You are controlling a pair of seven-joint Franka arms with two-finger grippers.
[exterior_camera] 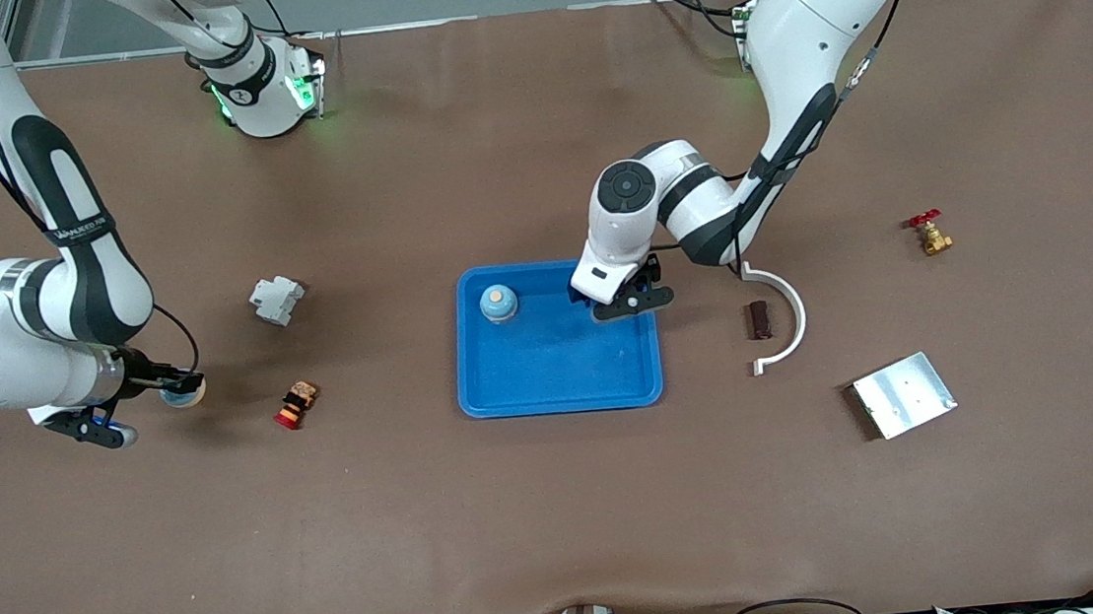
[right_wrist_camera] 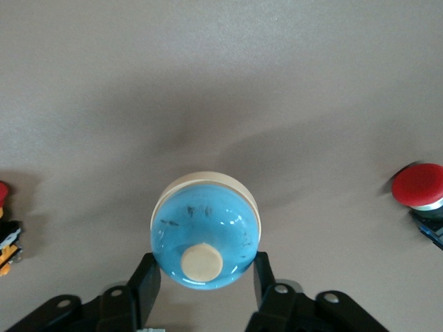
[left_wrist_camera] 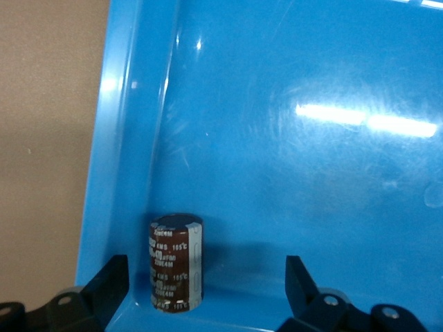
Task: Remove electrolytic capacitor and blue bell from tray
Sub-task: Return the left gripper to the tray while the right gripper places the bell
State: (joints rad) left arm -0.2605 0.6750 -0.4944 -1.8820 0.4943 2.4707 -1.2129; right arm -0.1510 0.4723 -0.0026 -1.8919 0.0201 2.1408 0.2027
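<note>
Straddling the electrolytic capacitor (left_wrist_camera: 176,263) w/ wide-open jaws, left gripper (exterior_camera: 632,301) risks snagging the tray (exterior_camera: 560,391) rim, while right gripper (exterior_camera: 142,407), fingers flanking a blue bell (right_wrist_camera: 205,230), could drop it.

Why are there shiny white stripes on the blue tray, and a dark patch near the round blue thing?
Left wrist view: the stripes are glare from lights overhead on the glossy bright blue plastic tray. Right wrist view: the dark patch is a soft shadow on the brown table around the round blue dome-shaped bell.
</note>
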